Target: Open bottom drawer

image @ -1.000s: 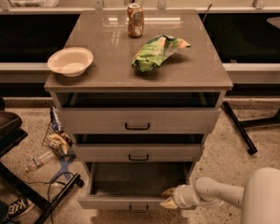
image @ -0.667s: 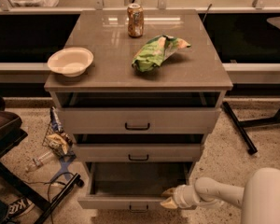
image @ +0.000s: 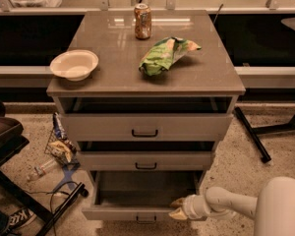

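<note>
The bottom drawer (image: pixel 132 213) is the lowest of three grey-beige drawers. It stands pulled well out, its dark inside showing, with a small black bar handle (image: pixel 145 219) on its low front panel. My gripper (image: pixel 177 208) reaches in from the right on a white arm and sits at the drawer's front right corner, over the top edge of the panel. The middle drawer (image: pixel 145 160) and the top drawer (image: pixel 145 127) above it each stand out a little.
On the cabinet top (image: pixel 113 77) are a white bowl (image: pixel 74 64), a soda can (image: pixel 142 20) and a green chip bag (image: pixel 166 54). A wire basket of litter (image: pixel 60 148) and a dark chair base (image: pixel 19 200) stand at left. A black table leg (image: pixel 253 135) crosses the floor at right.
</note>
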Action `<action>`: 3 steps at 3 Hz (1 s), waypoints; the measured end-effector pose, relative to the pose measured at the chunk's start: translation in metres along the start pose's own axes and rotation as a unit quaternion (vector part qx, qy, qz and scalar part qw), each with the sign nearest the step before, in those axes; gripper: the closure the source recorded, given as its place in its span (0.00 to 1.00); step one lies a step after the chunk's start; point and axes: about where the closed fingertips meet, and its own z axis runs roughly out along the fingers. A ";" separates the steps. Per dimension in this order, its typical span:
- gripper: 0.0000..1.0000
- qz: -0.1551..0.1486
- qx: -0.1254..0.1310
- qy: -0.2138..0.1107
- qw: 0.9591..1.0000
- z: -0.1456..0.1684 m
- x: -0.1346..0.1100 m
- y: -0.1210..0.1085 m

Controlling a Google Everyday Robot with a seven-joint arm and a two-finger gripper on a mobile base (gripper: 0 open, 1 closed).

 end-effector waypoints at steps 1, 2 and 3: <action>1.00 0.000 0.000 0.000 1.000 0.000 0.000 0.000; 0.82 0.000 0.000 0.000 1.000 0.000 0.000 0.000; 0.59 0.000 0.000 0.000 1.000 0.000 0.000 0.000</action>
